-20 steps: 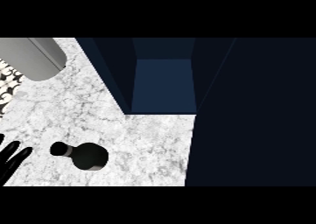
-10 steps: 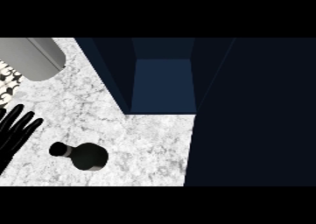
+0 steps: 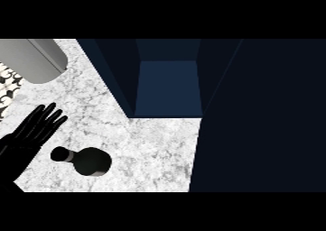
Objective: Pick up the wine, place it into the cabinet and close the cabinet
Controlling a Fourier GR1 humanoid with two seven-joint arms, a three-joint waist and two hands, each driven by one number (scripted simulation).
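Note:
The wine bottle [image 3: 90, 161] is black and seen from above, its neck pointing left, standing on the marble counter [image 3: 152, 144] near the front edge. My left hand [image 3: 26, 135] is open with straight fingers pointing up and right, just left of the bottle's neck and apart from it. The cabinet [image 3: 169, 85] is dark blue and open, its inside showing beyond the bottle to the upper right. My right hand does not show.
A grey rounded object [image 3: 32, 56] lies at the counter's far left corner. Patterned black-and-white floor [image 3: 2, 92] shows past the counter's left edge. A large dark panel [image 3: 265, 117] fills the right side of the view.
My left hand has moved forward and to the right, from the lower left corner up to beside the bottle's neck. The bottle has not moved.

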